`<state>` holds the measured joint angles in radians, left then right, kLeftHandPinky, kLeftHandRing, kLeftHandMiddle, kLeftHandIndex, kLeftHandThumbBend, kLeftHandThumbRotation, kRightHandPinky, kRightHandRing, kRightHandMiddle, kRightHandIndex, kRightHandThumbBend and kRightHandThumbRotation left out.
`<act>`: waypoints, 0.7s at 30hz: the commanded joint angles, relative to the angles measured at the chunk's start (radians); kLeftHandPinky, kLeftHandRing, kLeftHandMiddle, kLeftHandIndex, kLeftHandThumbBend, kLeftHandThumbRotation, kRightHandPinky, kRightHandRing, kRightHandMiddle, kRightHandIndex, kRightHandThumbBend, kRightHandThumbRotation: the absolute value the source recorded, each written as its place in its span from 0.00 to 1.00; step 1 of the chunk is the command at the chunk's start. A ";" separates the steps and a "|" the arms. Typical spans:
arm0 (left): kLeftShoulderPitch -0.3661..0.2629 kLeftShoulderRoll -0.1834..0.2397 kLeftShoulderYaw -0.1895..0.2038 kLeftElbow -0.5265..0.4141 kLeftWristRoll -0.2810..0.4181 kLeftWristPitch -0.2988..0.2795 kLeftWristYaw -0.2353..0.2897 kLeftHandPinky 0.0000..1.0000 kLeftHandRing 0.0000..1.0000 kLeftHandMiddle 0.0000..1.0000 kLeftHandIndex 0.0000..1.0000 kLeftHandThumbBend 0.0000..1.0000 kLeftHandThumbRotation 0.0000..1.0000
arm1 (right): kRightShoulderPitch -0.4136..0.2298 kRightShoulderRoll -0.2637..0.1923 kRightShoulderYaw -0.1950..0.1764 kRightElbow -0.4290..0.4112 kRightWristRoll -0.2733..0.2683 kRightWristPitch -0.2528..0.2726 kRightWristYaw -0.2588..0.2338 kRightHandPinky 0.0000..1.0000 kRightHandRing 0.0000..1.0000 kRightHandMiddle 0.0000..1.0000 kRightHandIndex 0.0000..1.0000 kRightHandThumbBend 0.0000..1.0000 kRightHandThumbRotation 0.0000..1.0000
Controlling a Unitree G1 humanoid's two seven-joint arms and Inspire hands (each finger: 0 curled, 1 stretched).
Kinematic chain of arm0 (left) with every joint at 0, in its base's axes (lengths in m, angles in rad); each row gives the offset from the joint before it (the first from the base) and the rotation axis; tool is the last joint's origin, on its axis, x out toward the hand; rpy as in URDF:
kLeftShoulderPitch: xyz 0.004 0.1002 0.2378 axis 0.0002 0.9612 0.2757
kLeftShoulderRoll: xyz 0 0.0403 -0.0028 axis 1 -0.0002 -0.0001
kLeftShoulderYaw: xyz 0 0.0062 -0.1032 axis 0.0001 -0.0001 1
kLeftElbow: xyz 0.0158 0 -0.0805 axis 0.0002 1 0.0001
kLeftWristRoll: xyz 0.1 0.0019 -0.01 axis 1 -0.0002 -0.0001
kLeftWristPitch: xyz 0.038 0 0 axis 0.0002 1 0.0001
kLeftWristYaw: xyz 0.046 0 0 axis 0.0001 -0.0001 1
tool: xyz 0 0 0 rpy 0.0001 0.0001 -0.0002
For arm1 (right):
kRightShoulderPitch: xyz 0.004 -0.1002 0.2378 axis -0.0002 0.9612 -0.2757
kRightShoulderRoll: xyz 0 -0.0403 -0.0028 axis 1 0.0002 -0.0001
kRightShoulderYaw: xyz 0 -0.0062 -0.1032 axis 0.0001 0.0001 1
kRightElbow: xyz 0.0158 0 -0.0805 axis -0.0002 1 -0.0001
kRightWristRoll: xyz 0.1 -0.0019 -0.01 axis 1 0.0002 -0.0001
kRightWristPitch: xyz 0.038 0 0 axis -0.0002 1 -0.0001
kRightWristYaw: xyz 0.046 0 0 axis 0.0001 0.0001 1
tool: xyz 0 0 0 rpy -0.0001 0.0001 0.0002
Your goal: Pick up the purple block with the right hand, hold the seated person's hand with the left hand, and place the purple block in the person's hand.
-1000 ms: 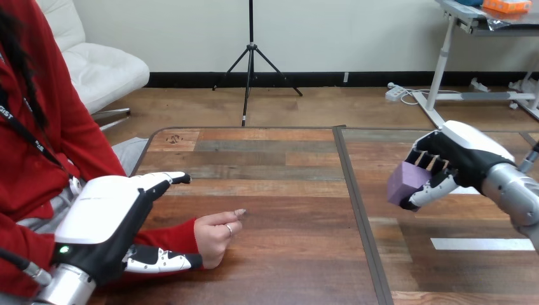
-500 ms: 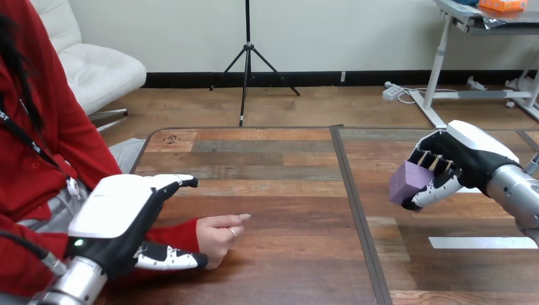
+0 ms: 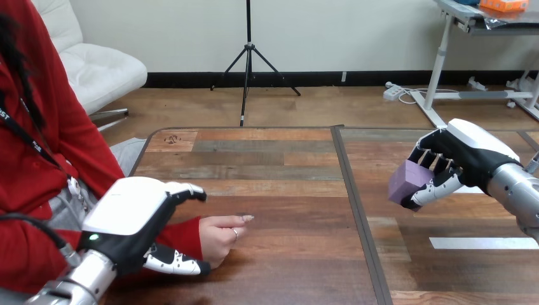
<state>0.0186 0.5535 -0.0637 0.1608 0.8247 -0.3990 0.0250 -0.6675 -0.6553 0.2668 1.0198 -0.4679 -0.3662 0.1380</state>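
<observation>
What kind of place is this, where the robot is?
Probably a robot practice spot: a wooden table, the right hand holding a purple block, and a person's hand resting by the left hand.

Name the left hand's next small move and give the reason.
Probably ease the left hand along onto the person's hand: it sits over the red sleeve at the wrist, and that hand rests loosely curled on the table. The right hand holds the purple block far off to the right, so delivery should wait.

No legible text, label or number here except the white lettering on the person's lanyard.
</observation>
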 commanded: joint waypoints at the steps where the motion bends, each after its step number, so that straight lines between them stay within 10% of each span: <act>1: -0.101 0.037 -0.034 0.035 0.016 0.018 -0.008 0.71 0.76 0.78 0.74 1.00 0.35 | -0.039 -0.024 -0.032 -0.064 0.023 -0.023 -0.004 0.38 0.42 0.47 0.49 0.71 0.00; 21: -0.219 0.073 -0.130 0.133 0.062 0.070 -0.054 0.73 0.76 0.77 0.75 1.00 0.37 | -0.021 -0.031 -0.044 -0.104 0.022 0.000 -0.010 0.39 0.43 0.48 0.50 0.71 0.00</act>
<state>-0.0995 0.5891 -0.1741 0.2802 0.8789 -0.3446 -0.0086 -0.6666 -0.6561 0.2619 0.9755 -0.4676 -0.3709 0.1380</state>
